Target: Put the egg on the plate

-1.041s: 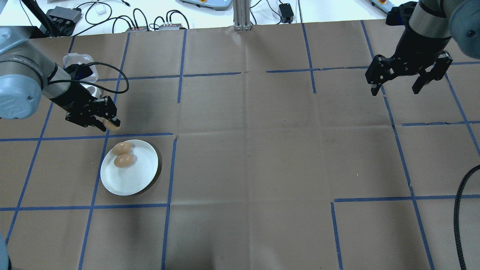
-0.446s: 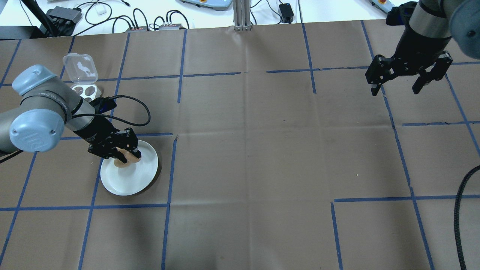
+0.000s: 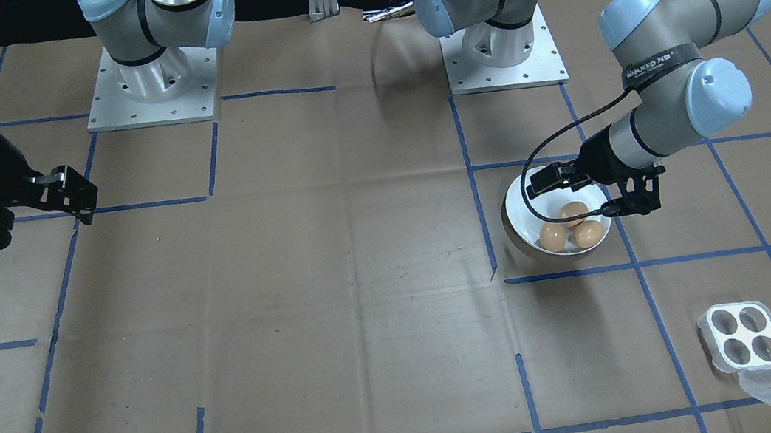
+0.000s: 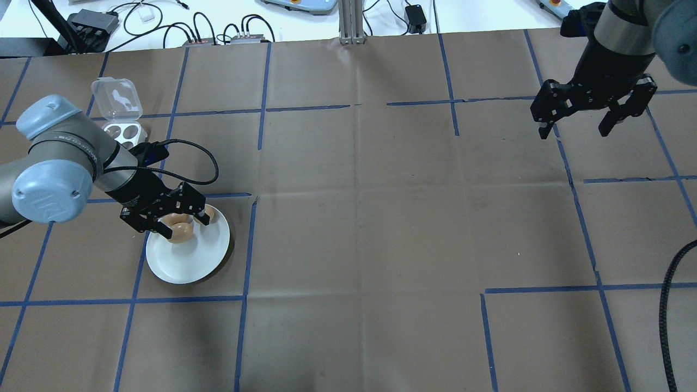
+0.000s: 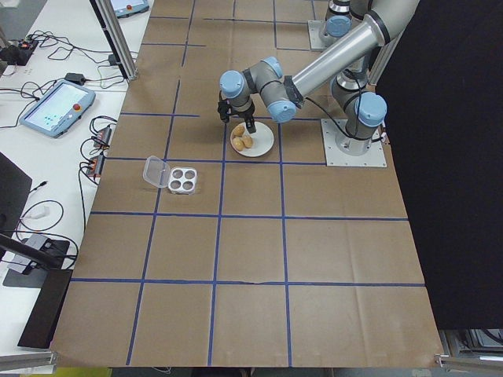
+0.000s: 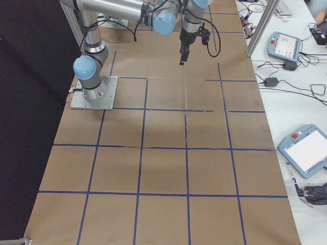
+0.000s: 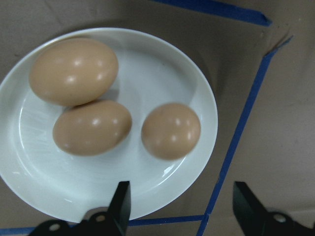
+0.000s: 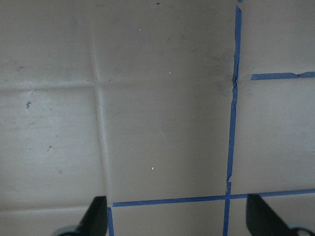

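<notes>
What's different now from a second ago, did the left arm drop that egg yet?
Yes. The left gripper carried its egg from beside the egg tray over to the plate and opened; three eggs now lie on the plate, free of the fingers. The two earlier eggs, plate, tray and the open right gripper stayed put.

Brown paper-covered table [image 4: 359, 218], blue tape grid [image 4: 264, 71]; white bench [image 6: 293, 113] alongside, cables, tablets [image 6: 312, 150].
</notes>
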